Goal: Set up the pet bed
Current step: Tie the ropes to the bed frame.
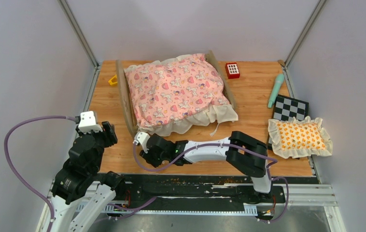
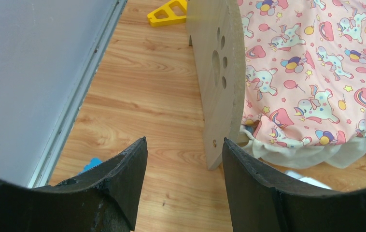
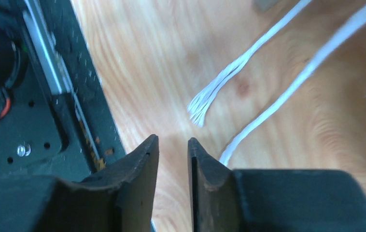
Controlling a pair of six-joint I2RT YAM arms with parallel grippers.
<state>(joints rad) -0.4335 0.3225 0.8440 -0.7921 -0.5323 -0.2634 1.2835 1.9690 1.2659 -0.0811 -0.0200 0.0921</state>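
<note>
Light: bright, even, from overhead.
Shadows: soft and faint, under the quilt (image 1: 178,92) frill.
Glare: pale sheen on the table (image 3: 147,58), right wrist view.
Blur: right wrist view soft, strings (image 3: 229,72) smeared.
Sharpest: top view.

We are looking at a robot lab cell rather than a home: plain grey walls (image 1: 26,72) are closing in a wood-grain table (image 1: 253,92) on three sides, with metal posts (image 1: 77,31) running up the back corners. A left arm (image 1: 82,159) and a right arm (image 1: 210,151) are standing bolted to a black base (image 1: 195,186) at the near edge, with a purple cable (image 1: 46,117) looping out. We are seeing only toy-sized props lying on the table, among them a bed (image 1: 176,92) and a pillow (image 1: 299,136).
</note>
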